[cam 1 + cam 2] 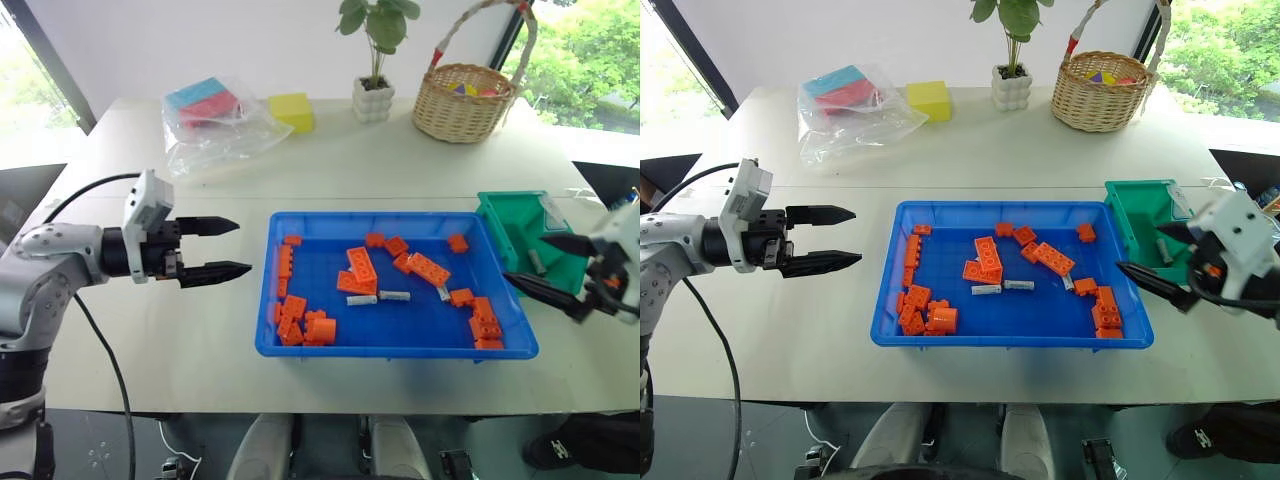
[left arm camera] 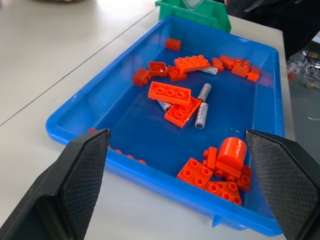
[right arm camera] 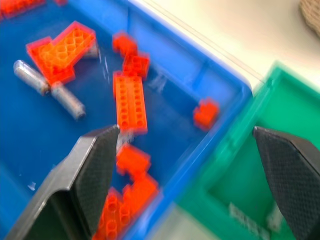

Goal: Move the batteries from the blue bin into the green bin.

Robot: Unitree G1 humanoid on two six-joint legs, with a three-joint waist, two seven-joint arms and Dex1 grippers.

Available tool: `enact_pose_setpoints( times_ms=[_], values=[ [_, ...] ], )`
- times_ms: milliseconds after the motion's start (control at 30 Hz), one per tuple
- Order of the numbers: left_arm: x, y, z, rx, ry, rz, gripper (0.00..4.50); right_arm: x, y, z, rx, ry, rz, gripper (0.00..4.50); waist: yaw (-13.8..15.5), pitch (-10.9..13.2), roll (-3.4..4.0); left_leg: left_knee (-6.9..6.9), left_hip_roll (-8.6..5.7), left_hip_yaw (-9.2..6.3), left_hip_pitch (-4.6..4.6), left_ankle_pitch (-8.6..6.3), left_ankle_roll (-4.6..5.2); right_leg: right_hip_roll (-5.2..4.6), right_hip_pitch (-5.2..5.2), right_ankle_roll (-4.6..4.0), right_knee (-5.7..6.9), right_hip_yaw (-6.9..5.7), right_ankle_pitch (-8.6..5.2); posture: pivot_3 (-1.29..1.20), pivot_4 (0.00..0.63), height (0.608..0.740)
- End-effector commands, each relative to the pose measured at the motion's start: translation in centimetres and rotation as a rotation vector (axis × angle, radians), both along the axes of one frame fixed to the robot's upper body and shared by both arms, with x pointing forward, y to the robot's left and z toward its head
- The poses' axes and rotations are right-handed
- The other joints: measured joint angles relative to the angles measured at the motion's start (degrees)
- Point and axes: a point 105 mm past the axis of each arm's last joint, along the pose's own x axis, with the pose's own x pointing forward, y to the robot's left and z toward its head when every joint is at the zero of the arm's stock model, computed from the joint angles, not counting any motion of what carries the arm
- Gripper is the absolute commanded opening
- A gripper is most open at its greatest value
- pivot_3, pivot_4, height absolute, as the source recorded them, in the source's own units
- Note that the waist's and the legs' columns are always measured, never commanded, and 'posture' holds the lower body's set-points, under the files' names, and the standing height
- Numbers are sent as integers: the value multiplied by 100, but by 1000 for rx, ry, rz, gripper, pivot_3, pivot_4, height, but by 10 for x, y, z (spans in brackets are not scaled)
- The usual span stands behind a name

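The blue bin [image 1: 266, 300] lies mid-table and holds orange bricks [image 1: 361, 268] and four batteries [image 1: 362, 299], [image 1: 394, 295], [image 1: 443, 293]. Two of those batteries [image 2: 201, 115] lie beside a flat brick. The green bin [image 1: 520, 222] stands against the blue bin's right end, with one grey cylinder [image 1: 537, 262] inside it. My left gripper [image 1: 244, 246] is open, hovering left of the blue bin and pointing at it. My right gripper [image 1: 526, 259] is open too, above the seam between the two bins, one finger over each [image 3: 185, 129].
A wicker basket [image 1: 462, 100], a potted plant [image 1: 374, 95], a yellow block [image 1: 292, 110] and a clear bag of coloured blocks [image 1: 210, 115] sit along the far side of the white table [image 1: 400, 165]. A black cable [image 1: 100, 340] hangs from the left arm.
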Motion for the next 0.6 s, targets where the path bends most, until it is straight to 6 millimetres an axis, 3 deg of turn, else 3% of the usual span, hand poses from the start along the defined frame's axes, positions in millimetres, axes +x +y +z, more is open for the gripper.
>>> enact_pose_setpoints(
  times_ms=[33, 167, 333, 600],
  values=[
    [-2, -3, 10, 6, -41, -23, 4500, 15, 30, -8, 34, 44, 0, 4308, -2, 2, -4, -2, 0, 0, -3, 0, 0, 0, -4, 0, 0, 0, 0, 0, 150, 702],
    [-3, -7, 13, 15, -47, -52, 4500, 34, 93, -30, 181, 190, 50, 4308, -37, 6, -17, 1, -5, -2, -20, 1, 0, 1, -17, 1, 0, -1, 1, 0, 150, 702],
    [-13, -12, 15, 25, -27, -124, 4500, 51, 132, -50, 204, 329, -16, 4308, -103, 6, -17, 5, -7, -8, -29, 7, -9, 7, -37, 3, 24, 0, 11, 0, 150, 702],
    [-18, -19, 14, 26, -27, -162, 4500, 64, 149, -65, 171, 387, -45, 4308, -123, 6, -17, 5, -16, -6, -27, 10, -12, 14, -39, 16, 31, -5, 19, 0, 150, 702]
  ],
)
